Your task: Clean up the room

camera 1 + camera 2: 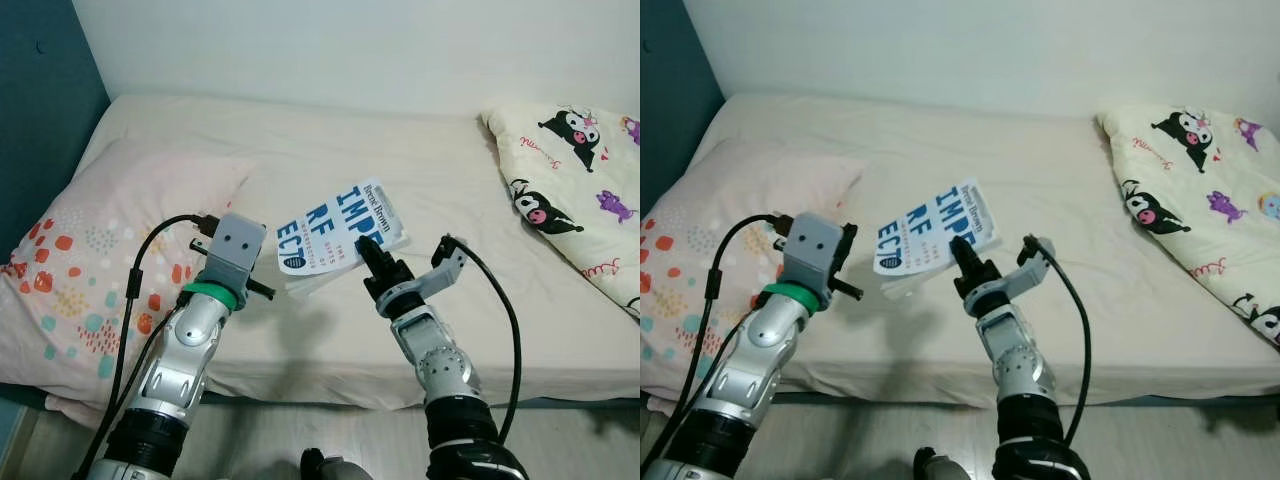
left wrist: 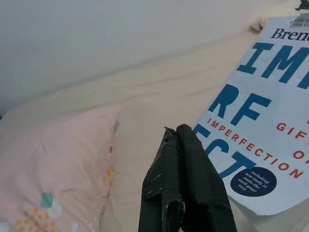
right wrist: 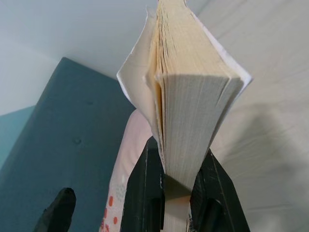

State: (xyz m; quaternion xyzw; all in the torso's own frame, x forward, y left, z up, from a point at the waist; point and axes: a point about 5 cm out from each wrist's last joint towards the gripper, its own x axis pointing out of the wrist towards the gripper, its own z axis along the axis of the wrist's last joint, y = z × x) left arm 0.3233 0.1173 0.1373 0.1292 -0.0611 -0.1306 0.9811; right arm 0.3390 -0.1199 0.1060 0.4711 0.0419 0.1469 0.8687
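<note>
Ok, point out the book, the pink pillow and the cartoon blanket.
book (image 1: 330, 232), left eye view, on its white cover.
pink pillow (image 1: 100, 250), left eye view, on its dotted middle.
cartoon blanket (image 1: 575, 190), left eye view, on its printed top.

both arms raised fwd, elbows bent, silver forearms angling up & inward. right gripper (image 1: 371, 247) sits near centre, wrist tipped up, two black fingers (image 3: 145, 193) clamped either side of a thick book (image 1: 340, 228), gripping its page edge w/ cover facing up. left gripper (image 2: 181, 181) is off to the left of it, near but apart, fingers pressed together w/ nothing between. cables loop off both wrists.
</note>
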